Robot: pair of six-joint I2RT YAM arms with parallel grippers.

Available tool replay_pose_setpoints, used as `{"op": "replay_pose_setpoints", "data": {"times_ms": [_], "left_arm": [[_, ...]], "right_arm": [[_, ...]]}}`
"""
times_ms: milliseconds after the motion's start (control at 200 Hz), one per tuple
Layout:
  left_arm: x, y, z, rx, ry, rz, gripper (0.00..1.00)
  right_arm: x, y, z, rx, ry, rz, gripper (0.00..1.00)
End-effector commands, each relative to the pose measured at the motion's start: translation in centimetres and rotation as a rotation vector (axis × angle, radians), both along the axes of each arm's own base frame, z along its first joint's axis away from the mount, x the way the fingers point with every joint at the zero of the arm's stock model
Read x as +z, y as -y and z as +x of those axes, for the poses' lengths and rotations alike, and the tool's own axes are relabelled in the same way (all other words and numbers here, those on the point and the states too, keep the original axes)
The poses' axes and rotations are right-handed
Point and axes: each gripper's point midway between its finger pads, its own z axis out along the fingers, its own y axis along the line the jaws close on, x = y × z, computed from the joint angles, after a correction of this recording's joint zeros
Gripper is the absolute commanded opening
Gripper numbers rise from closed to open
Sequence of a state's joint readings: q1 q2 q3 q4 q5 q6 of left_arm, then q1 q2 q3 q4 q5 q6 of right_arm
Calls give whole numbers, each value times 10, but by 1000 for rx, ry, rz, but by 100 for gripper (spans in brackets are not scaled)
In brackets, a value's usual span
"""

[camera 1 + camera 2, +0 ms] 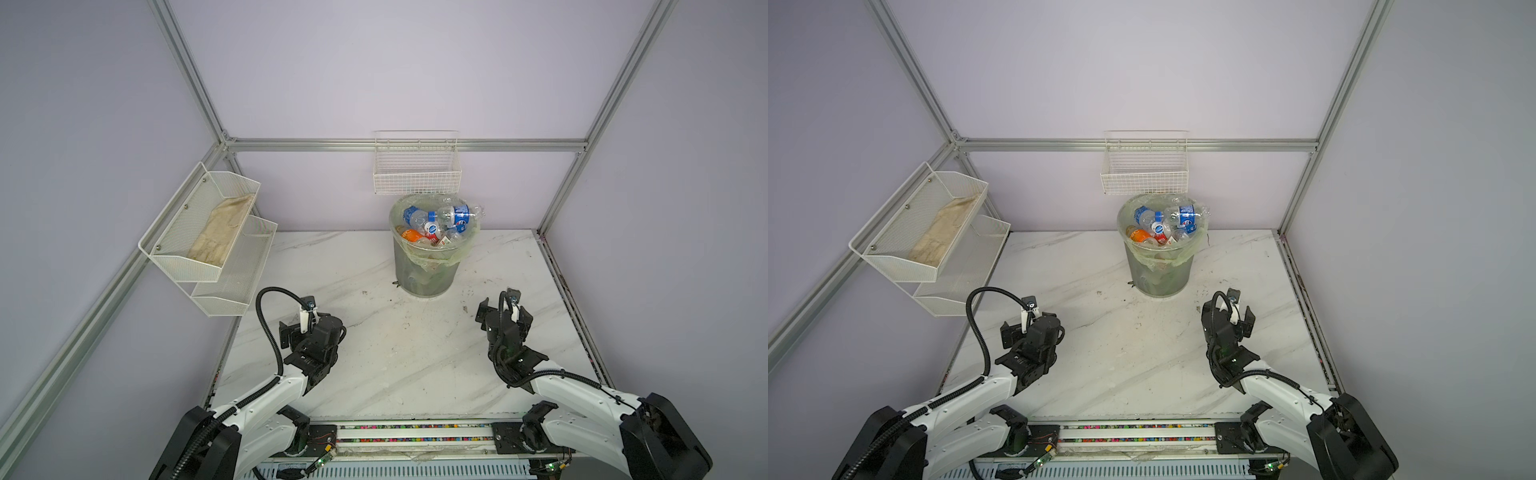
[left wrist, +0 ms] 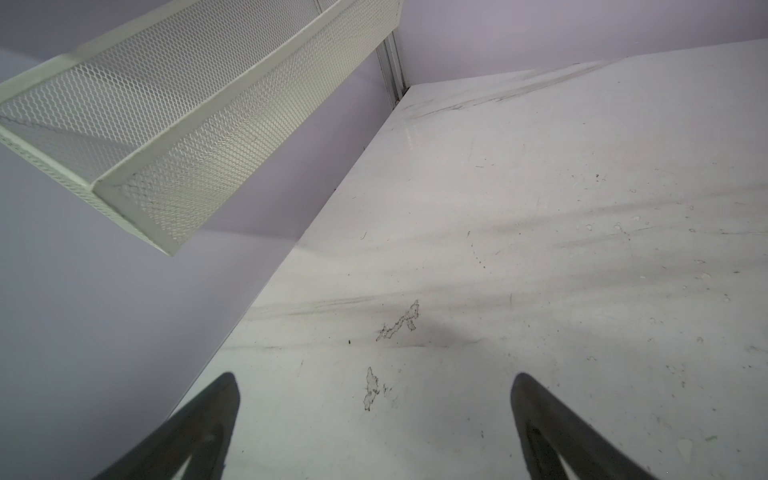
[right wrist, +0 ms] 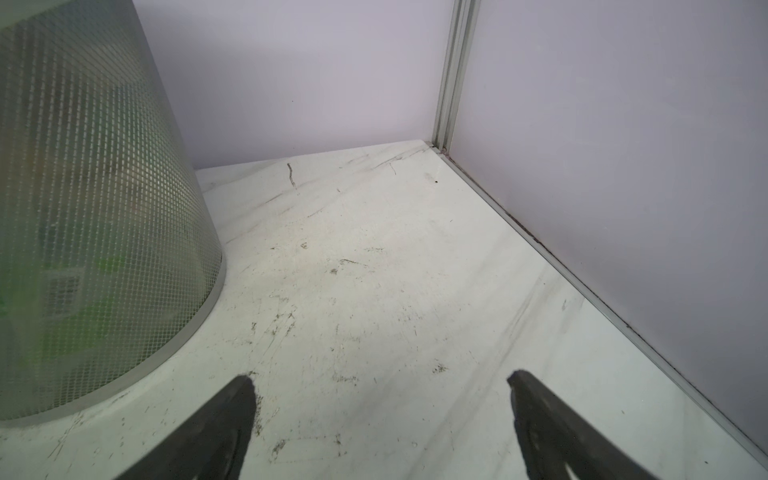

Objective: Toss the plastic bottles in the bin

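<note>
The left gripper and the right gripper are both spread wide, and nothing is between their jaws. Each one hangs low above the table, pointing away from the robot's base.

The plastic bottles are all lying in the bin, heaped up to its rim. Blue labels are on top and an orange one is below them. The bin stands ahead of both grippers, between them but nearer to the right one. Its ribbed wall is just beside that gripper, on the side toward the left gripper, and does not touch it.

In both top views I see no bottle on the table. So I judge that the throwing step is done and the task is finished, or very close to finished. The next move asks for little, I think: look once more for a bottle hidden behind the arms. If there is one, it must be dropped gently, because the heap is already high and one clear bottle leans over the rim on the right side, so another could roll off.

Other things are few:
- A wire basket hangs on the wall beyond the bin and a little above it, so a lift over the rim has limited room there.
- Two mesh shelves hang above the left gripper on its outer side. The upper one holds a beige folded thing, cloth or paper, I cannot tell.

Nothing lies between the grippers and the bin.
</note>
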State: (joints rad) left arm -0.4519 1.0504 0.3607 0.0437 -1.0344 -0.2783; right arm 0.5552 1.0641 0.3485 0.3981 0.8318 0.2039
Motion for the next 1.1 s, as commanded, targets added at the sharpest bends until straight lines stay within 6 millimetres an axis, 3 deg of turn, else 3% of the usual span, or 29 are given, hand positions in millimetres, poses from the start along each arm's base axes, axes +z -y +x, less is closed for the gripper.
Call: {"op": "replay_pose_setpoints", "data": {"times_ms": [0,435,560,895,1095], "left_arm": [[6,-2,1,33,53,-15,100],[13,-2,3,28,122,-21,100],[16,-1,7,28,141,-16,100],[16,12,34,-9,125,42,100],[21,14,39,-21,172,49,100]], "right_arm": [[8,7,4,-25,55,32,97],[3,10,18,-20,40,33,97],[10,14,19,-30,98,51,97],[7,2,53,-1,119,4,97],[0,-5,68,15,118,-15,97]]}}
